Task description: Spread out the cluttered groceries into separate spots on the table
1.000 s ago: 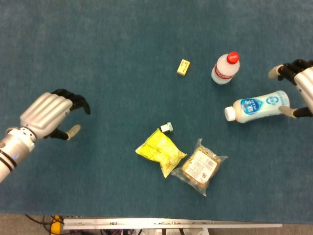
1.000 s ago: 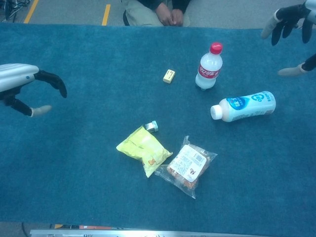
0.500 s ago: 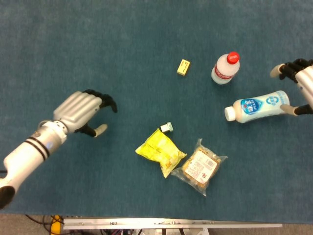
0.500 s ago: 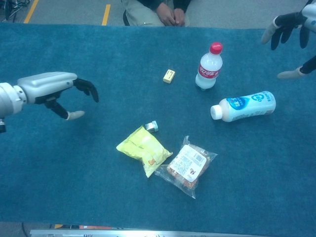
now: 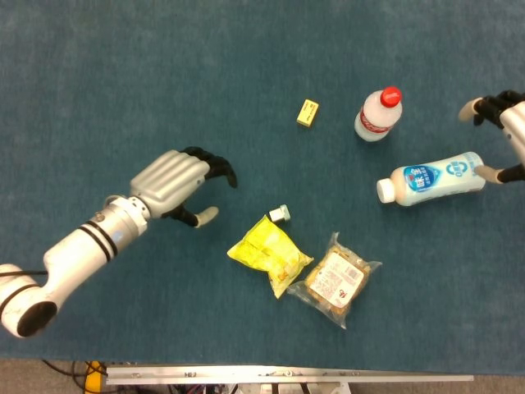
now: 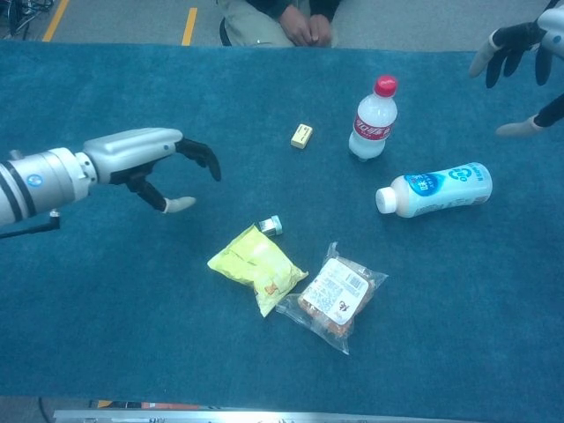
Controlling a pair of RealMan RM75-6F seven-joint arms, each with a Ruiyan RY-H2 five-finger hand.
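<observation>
no text reads clearly. the lying white bottle [image 5: 431,178] bears a blue label with large characters too blurred to read. the upright bottle [image 5: 377,116] has a red band with illegible print. the clear snack bag [image 5: 334,279] carries a white label, also unreadable.

Head view: overhead, facing straight down on the blue table [image 5: 123,74]. Chest view: lower, angled forward across the same table top, floor beyond.
</observation>
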